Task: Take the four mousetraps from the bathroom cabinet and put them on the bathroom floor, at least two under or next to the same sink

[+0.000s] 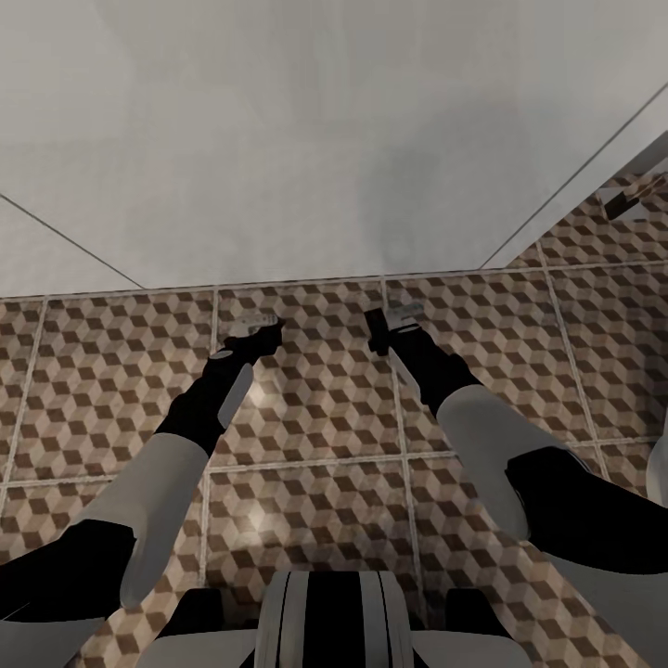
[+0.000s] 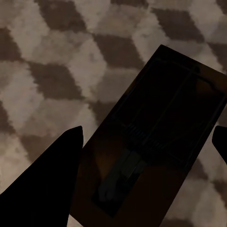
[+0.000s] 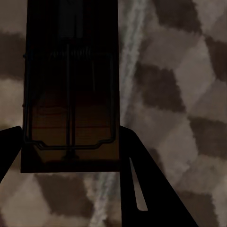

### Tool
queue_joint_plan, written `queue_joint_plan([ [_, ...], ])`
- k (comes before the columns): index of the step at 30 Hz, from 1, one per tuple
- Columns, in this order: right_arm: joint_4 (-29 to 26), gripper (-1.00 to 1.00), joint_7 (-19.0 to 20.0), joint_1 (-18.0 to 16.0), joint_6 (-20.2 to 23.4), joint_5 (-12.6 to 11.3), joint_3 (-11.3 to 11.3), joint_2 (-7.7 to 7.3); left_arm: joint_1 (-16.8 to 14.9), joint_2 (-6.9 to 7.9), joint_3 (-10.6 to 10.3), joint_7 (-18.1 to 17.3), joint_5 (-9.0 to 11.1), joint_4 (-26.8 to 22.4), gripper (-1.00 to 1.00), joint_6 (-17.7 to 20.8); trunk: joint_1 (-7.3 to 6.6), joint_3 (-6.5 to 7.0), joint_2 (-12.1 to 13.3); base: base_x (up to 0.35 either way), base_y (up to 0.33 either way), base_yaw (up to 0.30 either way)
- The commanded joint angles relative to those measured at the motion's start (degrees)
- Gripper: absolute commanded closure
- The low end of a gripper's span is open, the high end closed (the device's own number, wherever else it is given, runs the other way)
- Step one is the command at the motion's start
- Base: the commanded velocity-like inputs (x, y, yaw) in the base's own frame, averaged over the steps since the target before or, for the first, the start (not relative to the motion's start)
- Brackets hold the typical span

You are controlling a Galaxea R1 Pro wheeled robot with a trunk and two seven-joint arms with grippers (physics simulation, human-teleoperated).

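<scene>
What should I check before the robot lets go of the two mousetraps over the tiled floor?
1. Left gripper holds the left mousetrap between its jaws: ok.
2. Right gripper holds the right mousetrap between its jaws: ok.
3. Cube-pattern bathroom floor lies under both grippers: ok.
4. Both mousetraps low enough for a gentle release: cannot tell.
5. Sink directly beside this spot: cannot tell.
</scene>
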Motion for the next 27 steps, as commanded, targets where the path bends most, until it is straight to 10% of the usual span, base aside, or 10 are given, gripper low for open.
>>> queue_joint_plan([
  [1,-0.1,1.0,0.0,0.0,0.4,0.2,0.2,-0.02,0.0,0.05,-0.2,0.5,0.6,-0.1,1.0,0.2,-0.01,-0.03,0.0,0.0,0.0,0.0],
  [27,1.3,1.0,0.0,0.0,0.0,0.2,0.2,0.01,0.0,0.16,-0.2,0.6,0.6,-0.2,1.0,0.2,-0.01,-0.03,0.0,0.0,0.0,0.0],
])
